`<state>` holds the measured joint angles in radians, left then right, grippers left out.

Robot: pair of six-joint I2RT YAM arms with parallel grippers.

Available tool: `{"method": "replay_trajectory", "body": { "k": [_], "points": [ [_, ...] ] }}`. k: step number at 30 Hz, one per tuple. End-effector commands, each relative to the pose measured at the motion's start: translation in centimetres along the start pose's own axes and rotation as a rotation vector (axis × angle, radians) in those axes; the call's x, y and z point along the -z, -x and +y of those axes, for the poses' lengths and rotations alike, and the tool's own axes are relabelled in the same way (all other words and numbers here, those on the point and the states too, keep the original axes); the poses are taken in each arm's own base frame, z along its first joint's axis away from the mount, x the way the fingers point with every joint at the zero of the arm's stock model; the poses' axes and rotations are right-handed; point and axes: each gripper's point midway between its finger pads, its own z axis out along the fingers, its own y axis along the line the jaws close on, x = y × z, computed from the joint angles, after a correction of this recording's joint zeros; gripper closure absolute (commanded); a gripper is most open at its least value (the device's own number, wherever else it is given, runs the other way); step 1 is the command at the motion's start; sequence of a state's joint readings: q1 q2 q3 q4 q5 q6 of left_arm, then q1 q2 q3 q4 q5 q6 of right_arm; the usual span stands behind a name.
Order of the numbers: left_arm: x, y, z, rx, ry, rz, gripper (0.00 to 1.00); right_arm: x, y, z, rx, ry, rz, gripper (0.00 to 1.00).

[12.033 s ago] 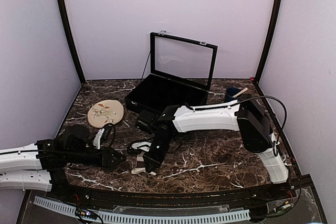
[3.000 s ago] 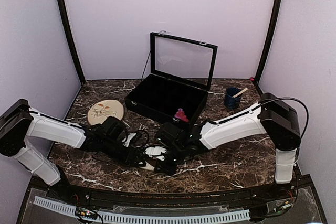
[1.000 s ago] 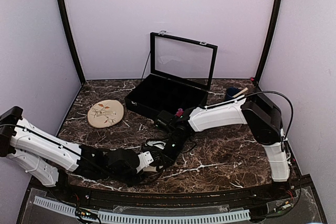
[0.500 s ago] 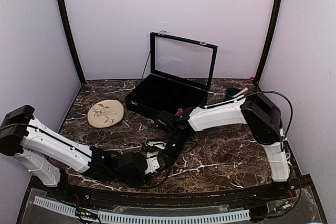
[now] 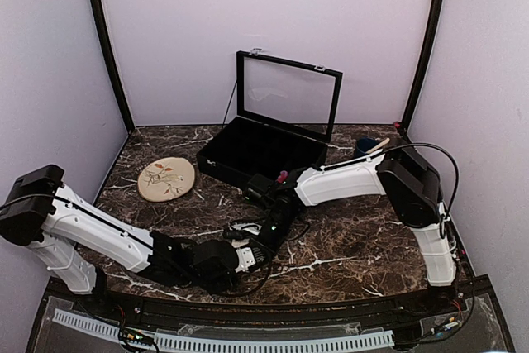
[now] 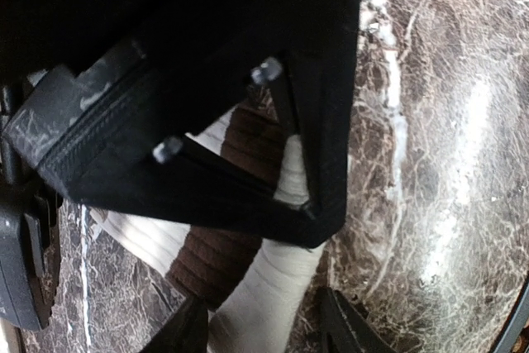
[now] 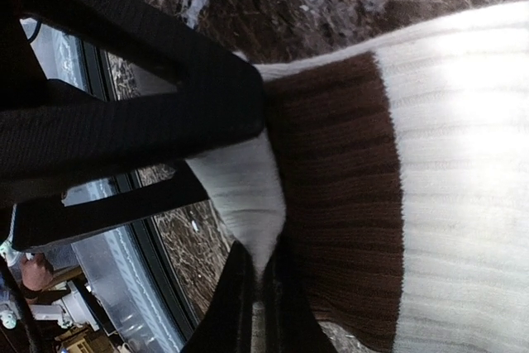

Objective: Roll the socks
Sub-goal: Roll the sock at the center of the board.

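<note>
- Slip risk at left gripper point(image 6: 260, 330): its jaws stand part way apart, one on either side of the cream sock point(image 6: 248, 274), which runs between its fingertips. Can't tell if they press the fabric or just straddle it. If loose, a turn would spin round the sock and roll nothing.
- Cream sock lies on the table point(image 6: 430, 121) right under and between both tools. Brown bands show and it looks only partly bunched. Soft ribbed knit, so a loose roll would likely spring open once let go.
- Collision risk: the right gripper point(image 7: 258, 307) sits just ahead of the left fingertips, nearly touching them in the left wrist view. Closing or twisting either tool could knock the other.
- Right gripper is closed tight, pinching a fold of cream fabric beside a brown band. The pinch is thin. A pull from the left side could drag the fold out, or stretch the sock flat instead of rolling it.
- Pink sock point(image 5: 283, 177) is well behind the right gripper, by the near rim of the black case point(image 5: 248, 153), with nothing holding it. Too small in view to judge its shape. The right arm passes close, so a sweep could shove it into the case.
</note>
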<state>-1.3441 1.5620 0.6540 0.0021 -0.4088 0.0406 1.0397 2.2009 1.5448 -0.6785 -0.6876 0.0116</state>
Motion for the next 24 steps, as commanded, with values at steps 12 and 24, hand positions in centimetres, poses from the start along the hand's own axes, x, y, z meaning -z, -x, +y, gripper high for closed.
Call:
{"method": "replay_trajectory", "body": {
  "k": [12, 24],
  "points": [
    [-1.6, -1.1, -0.5, 0.044, -0.064, 0.113, 0.84, -0.2, -0.8, -0.5, -0.037, 0.015, 0.039, 1.00],
    [-1.7, -2.1, -1.0, 0.114, -0.112, 0.177, 1.00, 0.3, -0.3, -0.8, -0.041, 0.011, 0.022, 0.97]
  ]
}}
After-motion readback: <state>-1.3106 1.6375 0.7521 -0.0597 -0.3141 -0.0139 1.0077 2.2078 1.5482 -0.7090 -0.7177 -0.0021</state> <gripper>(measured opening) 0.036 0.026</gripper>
